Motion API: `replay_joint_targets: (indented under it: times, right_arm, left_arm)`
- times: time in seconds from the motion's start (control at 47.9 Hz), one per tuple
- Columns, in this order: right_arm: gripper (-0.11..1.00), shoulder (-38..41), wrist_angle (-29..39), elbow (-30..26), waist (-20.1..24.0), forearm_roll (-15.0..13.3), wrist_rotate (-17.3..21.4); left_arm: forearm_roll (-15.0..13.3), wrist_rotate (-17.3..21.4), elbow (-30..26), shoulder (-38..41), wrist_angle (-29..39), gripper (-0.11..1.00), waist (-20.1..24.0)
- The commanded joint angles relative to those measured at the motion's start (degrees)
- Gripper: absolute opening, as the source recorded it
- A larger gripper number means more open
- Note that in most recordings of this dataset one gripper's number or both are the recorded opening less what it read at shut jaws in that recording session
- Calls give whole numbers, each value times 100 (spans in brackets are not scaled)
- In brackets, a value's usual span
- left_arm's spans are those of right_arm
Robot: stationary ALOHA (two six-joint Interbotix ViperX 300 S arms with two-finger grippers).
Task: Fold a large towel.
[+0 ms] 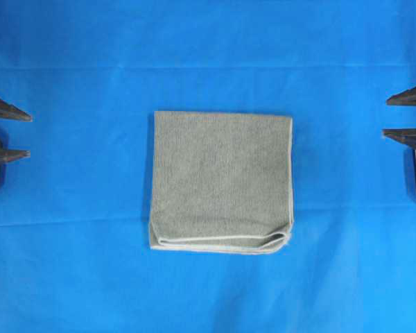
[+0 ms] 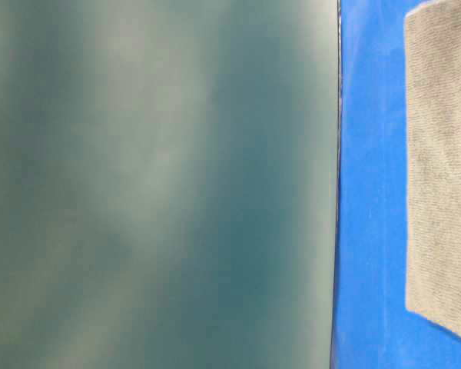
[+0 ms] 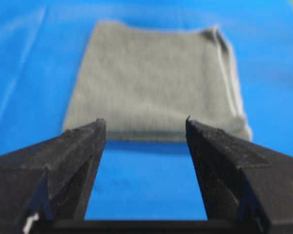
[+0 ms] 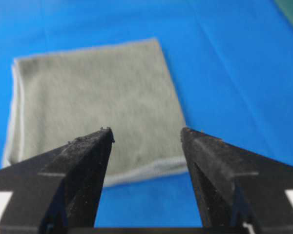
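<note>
The towel [image 1: 222,180] is sitting pretty much dead center on the blue table cover [image 1: 208,41], folded into a neat, roughly square stack, with the pale hem running down its right side and along the bottom edge, where the layers curl over a bit at the two lower corners. The left gripper [image 1: 29,136] pokes in from the left edge and the right gripper [image 1: 386,117] from the right edge, both with their black pointed fingers spread apart and nothing between them. Both sit well apart from the cloth, about level with its top half.
</note>
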Motion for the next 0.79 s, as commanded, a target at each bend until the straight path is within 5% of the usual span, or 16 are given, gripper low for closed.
replay_joint_targets:
  times: [0.0,0.773]
  right_arm:
    - [61,53,-185,70,-141,-35,88]
    - [60,123,-316,167,-308,-18,237]
  left_arm:
    - [-18,-97,26,44,-88,63,97]
    - [-18,-132,18,35,-105,63,114]
